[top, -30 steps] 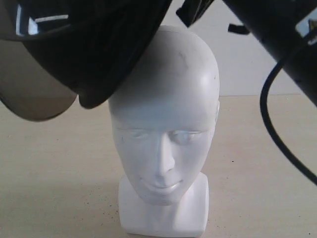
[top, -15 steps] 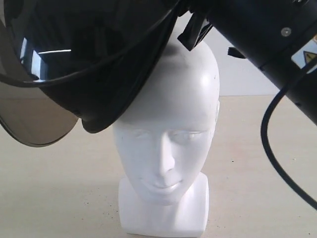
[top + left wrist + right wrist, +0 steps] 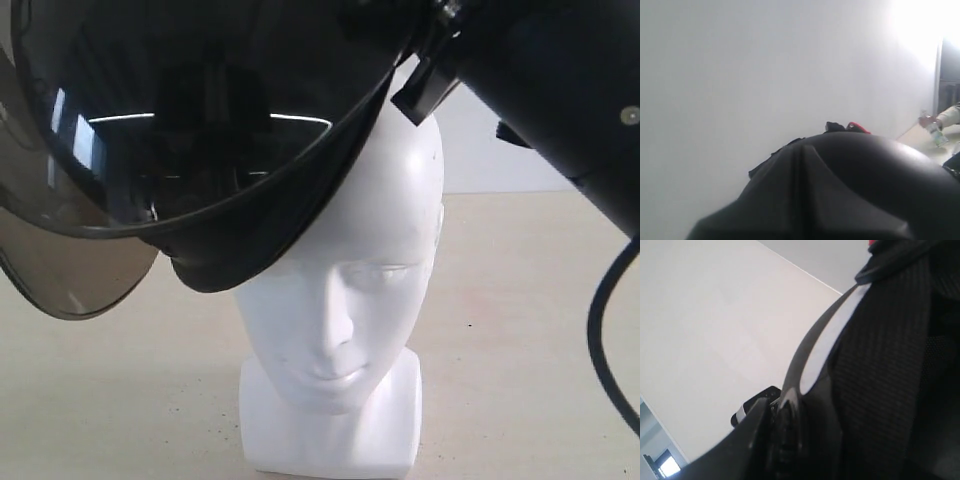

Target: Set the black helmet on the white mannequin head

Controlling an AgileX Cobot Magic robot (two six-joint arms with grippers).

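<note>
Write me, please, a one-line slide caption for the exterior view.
Tilted helmet, carried by the right arm, hangs over the mannequin head, its rim low on one side of the brow, face showing.

The bench [image 3: 520, 350] is a pale beige surface, matte, with fine dark specks scattered over it, densest on the near left. It runs across the whole width of the scene and ends at a straight far edge against a light wall. One thing stands directly on it: the white mannequin head [image 3: 340, 290], upright near the middle at the near side, resting on its blocky white neck base [image 3: 330, 445], whose flat underside sits flush on the bench.
</note>
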